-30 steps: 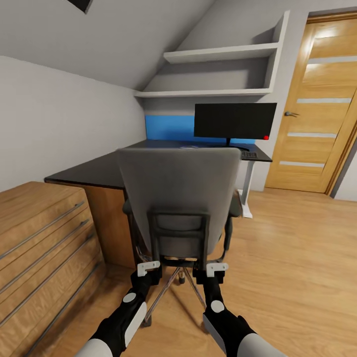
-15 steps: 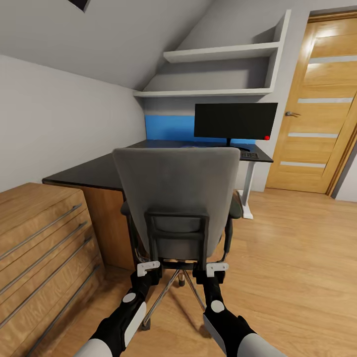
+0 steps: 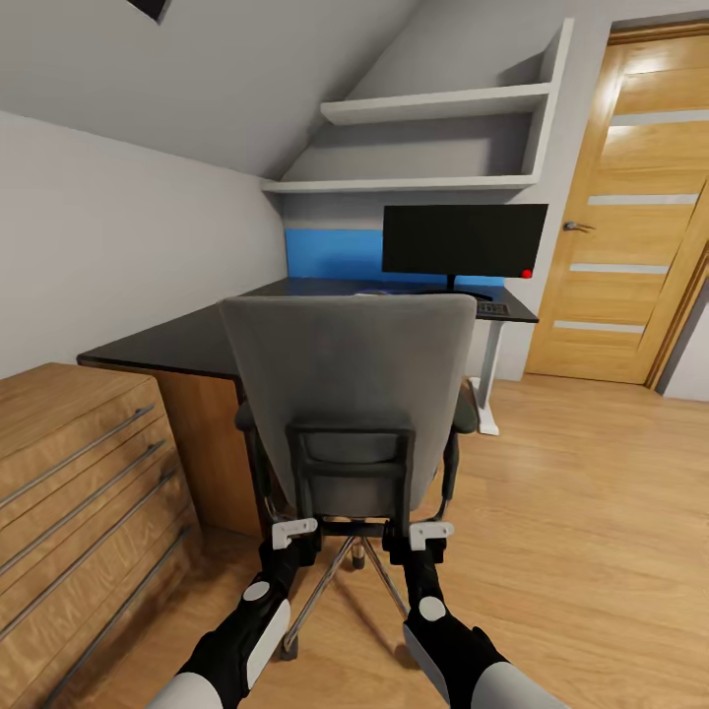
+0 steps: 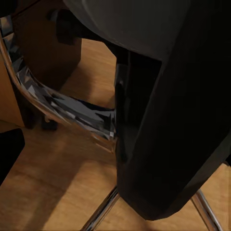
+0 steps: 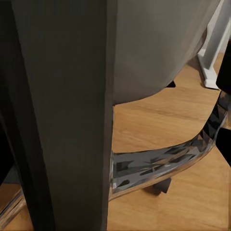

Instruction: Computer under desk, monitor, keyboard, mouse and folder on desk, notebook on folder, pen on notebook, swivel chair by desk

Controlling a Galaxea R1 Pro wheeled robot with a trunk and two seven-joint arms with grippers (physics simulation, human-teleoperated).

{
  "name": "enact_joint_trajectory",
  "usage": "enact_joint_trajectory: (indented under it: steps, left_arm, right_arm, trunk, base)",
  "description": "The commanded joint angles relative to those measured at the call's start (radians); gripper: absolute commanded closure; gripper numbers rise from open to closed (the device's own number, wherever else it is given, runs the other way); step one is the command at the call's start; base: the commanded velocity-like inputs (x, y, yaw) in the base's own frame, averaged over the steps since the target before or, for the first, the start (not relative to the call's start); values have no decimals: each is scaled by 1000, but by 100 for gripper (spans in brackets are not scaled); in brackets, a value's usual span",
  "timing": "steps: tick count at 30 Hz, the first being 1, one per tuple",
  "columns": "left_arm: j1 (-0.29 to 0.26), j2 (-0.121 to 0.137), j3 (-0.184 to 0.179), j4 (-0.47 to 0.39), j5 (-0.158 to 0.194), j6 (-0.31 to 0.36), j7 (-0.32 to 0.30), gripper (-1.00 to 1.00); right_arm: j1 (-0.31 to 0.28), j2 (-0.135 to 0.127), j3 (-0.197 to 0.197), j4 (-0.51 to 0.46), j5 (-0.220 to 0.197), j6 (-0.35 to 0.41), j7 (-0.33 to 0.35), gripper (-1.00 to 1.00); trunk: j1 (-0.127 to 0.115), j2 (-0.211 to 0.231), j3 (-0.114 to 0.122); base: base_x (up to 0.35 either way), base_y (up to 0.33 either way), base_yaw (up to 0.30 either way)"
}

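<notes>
Ahead in the head view, the swivel chair (image 3: 347, 394) stands on wood floor (image 3: 591, 512) before the black desk (image 3: 187, 340) bearing the monitor (image 3: 464, 239) and, seemingly, the keyboard (image 3: 493, 308). Both the left gripper (image 3: 294, 533) and right gripper (image 3: 430, 535) press against the chair's back frame; finger spread unclear. Each wrist view gives dark frame (image 4: 163, 120) and chrome (image 5: 159, 161) up close.
</notes>
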Motion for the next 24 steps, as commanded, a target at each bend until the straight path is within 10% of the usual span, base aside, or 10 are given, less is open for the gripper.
enact_joint_trajectory:
  steps: [1,24]
  left_arm:
    - [-1,1,-7,0,10,-5,8,-100]
    - [-1,9,-7,0,9,-6,6,-100]
  right_arm:
    - [-1,-1,8,0,-9,-5,-6,-100]
    - [-1,-1,8,0,-9,-5,-5,-100]
  trunk:
    - [0,0,-1]
    - [0,0,-1]
  base:
    - [15,-100,0]
    - [150,-101,0]
